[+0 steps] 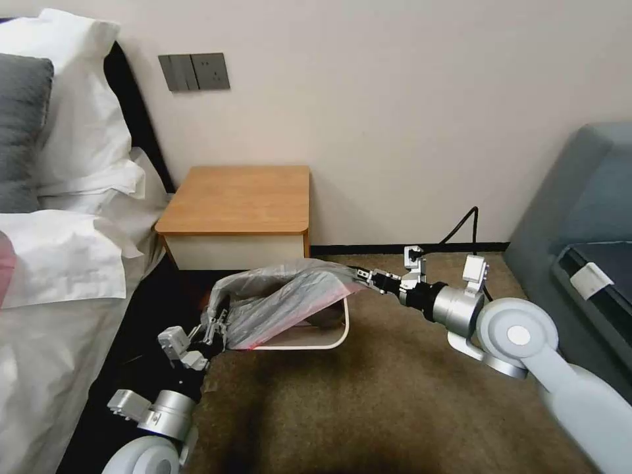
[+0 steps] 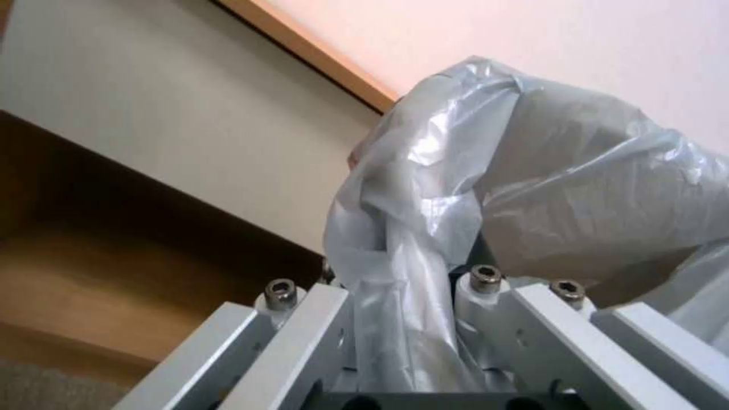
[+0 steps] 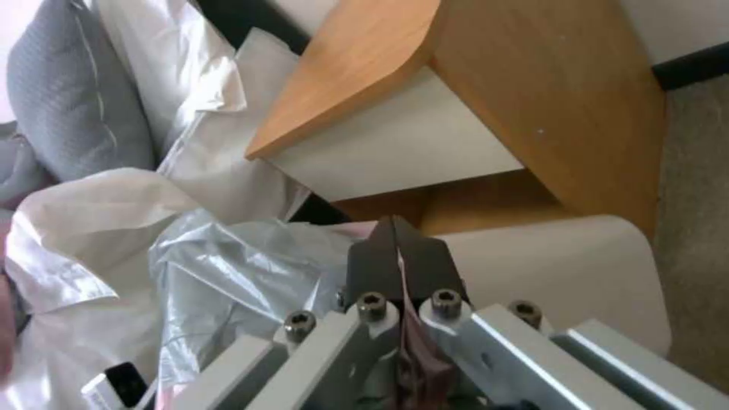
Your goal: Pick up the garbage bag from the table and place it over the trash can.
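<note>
**Bag stretched between both end effectors above the bin**

Nearest to us, our left end effector (image 1: 212, 334) sits low by the bed's edge, its fingers clamped on a bunched fold of the garbage bag (image 1: 283, 299); in the left wrist view the crinkled grey plastic (image 2: 425, 239) runs straight down between them. Our right end effector (image 1: 361, 274) reaches in from the other side, its dark fingertips (image 3: 395, 262) pressed together on the bag's pinkish-red edge. Between the two, the bag hangs spread and sagging over the trash can (image 1: 332, 342), which stands on the carpet; the can's near rim and right corner show below the plastic, while its far side is covered. Just behind the can stands the nightstand (image 1: 240, 197), its orange-brown top bare, against the wall. The bed with its white pillows (image 1: 85, 138) lies to our left.
</note>
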